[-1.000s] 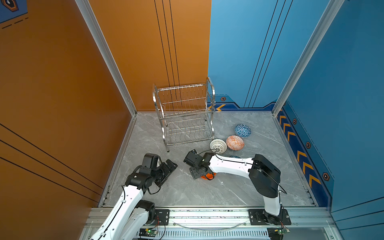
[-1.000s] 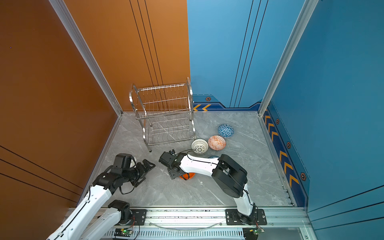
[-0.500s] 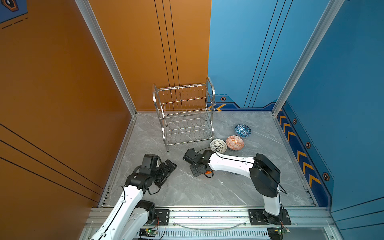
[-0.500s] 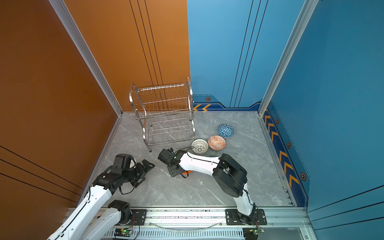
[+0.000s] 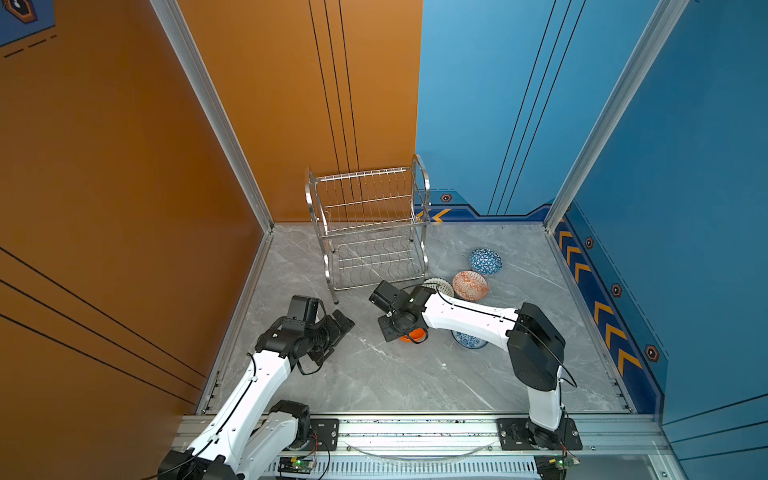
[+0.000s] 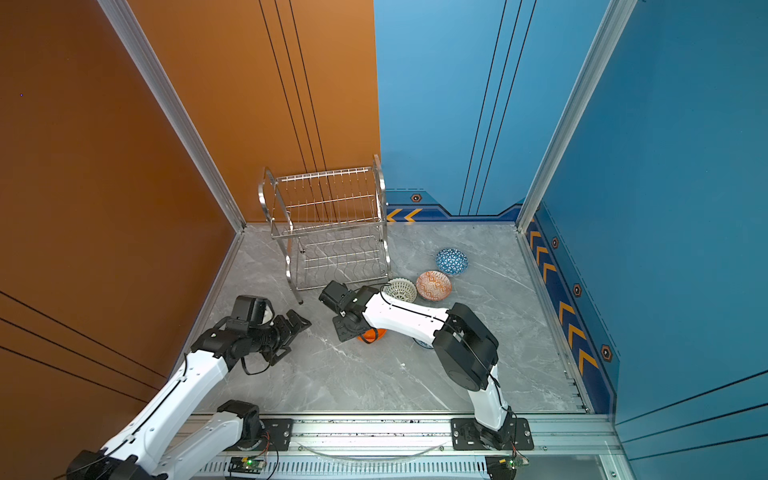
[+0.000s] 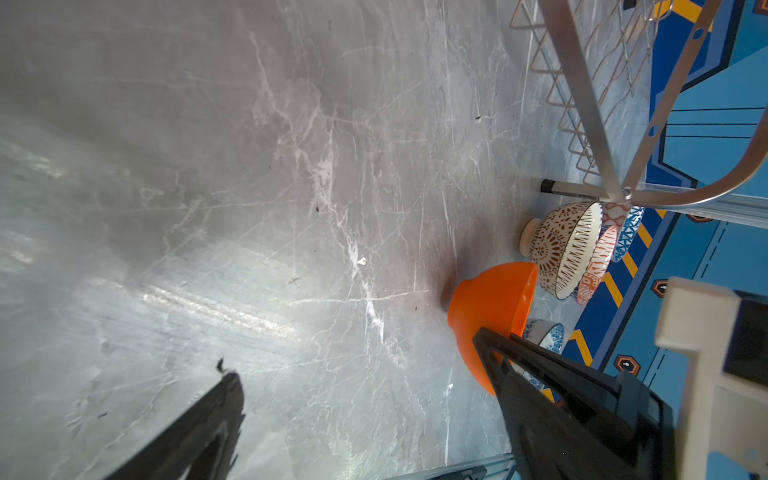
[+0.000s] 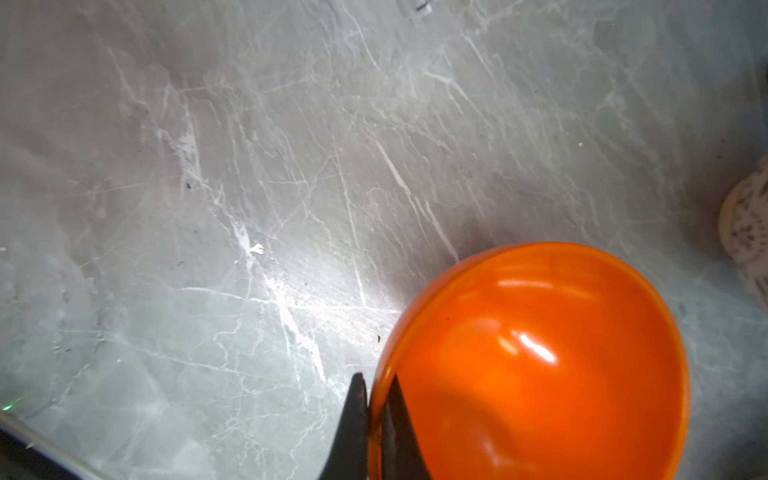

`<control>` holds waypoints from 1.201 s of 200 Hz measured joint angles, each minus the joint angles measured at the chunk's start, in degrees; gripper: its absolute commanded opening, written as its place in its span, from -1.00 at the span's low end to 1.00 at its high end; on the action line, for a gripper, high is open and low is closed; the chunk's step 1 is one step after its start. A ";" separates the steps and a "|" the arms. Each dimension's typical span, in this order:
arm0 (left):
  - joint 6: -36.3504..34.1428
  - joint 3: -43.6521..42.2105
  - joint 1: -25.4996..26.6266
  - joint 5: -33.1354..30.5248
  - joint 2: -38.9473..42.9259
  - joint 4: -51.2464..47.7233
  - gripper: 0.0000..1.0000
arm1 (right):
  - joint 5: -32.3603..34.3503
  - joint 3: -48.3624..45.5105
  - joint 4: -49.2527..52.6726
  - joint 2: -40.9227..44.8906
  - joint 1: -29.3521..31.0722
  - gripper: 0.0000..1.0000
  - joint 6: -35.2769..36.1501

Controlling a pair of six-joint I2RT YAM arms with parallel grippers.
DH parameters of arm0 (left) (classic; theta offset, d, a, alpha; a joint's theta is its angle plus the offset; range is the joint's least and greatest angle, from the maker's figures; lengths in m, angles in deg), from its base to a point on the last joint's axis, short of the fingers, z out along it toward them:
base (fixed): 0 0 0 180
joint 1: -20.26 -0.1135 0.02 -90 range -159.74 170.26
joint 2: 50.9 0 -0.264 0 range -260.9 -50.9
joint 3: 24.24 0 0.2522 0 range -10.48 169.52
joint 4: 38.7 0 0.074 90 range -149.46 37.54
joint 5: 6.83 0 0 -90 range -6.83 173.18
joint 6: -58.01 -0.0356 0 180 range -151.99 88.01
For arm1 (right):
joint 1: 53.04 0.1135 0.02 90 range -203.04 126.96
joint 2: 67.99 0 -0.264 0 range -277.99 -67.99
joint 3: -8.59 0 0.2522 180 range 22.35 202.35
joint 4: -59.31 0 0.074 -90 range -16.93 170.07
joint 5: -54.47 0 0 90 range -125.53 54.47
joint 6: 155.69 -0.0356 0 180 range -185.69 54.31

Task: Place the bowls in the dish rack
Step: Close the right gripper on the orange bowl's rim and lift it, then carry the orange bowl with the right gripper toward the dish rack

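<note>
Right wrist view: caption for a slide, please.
Right gripper shut on the orange bowl rim, grey marbled table beyond.

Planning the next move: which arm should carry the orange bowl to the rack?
Right. The right gripper is shut on the rim of the orange bowl, one finger inside, one outside, near the rack. The left gripper is open, empty and apart from every bowl.

top views: high, front, looking down over whole scene; wrist views: low, close; both share orange bowl [image 7: 490, 307] [image 8: 540, 357]
</note>
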 measured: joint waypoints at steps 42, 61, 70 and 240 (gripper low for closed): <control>0.00 3.32 -1.20 0.00 -2.71 0.02 0.96 | -4.11 1.11 -1.27 3.65 -1.40 -1.00 0.63; 0.00 5.20 -1.79 0.02 -4.22 0.00 0.96 | -6.75 0.96 -4.22 5.42 -2.93 -1.00 0.59; 0.00 6.14 -2.21 0.00 -4.98 0.04 0.96 | -8.02 0.63 -6.34 6.19 -3.78 -1.00 0.44; 2.82 14.36 -4.04 0.02 -8.31 -1.20 0.96 | -26.62 -8.37 -46.58 2.23 -13.70 -1.00 -14.32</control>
